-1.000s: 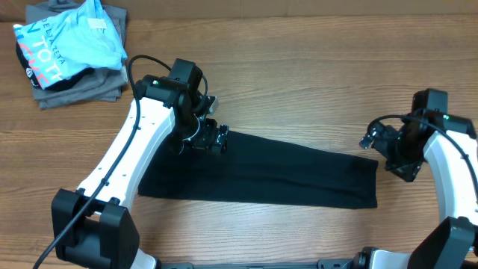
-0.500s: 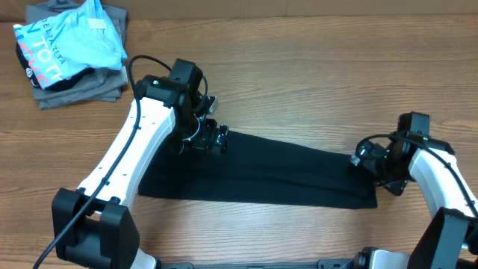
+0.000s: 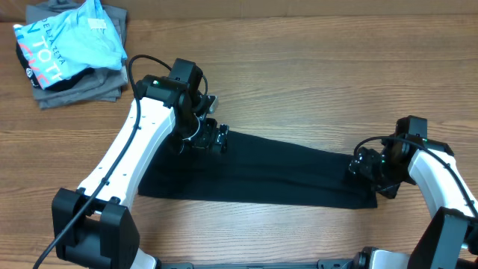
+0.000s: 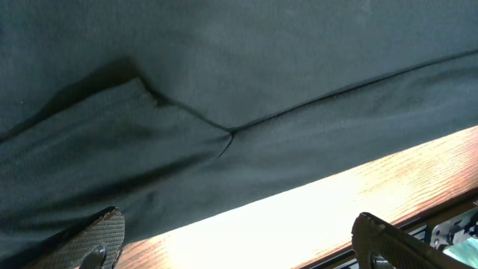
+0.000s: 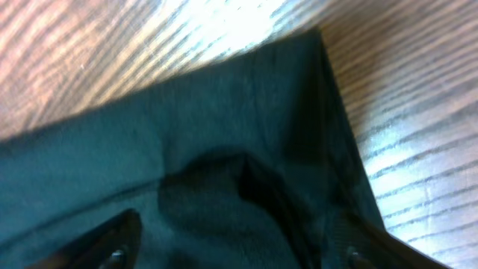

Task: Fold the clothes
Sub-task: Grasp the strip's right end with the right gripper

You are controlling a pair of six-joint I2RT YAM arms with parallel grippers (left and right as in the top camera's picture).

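Where the cloth ends on my right: right jaws, spread, astride the end corner of the black T-shirt [image 3: 261, 172], a pucker between them, nothing pinched; placed, I judge, to take that corner for folding. Left jaws: spread wide, high over the opposite end's edge. T-shirt: long flat band across the bench [image 3: 314, 67]. Light blue shirt [image 3: 67, 41] on grey garments [image 3: 86, 91]: far corner, apart.

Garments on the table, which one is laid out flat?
The black T-shirt, stretched out in a long strip; the light blue shirt and grey garments sit heaped together at the far left.
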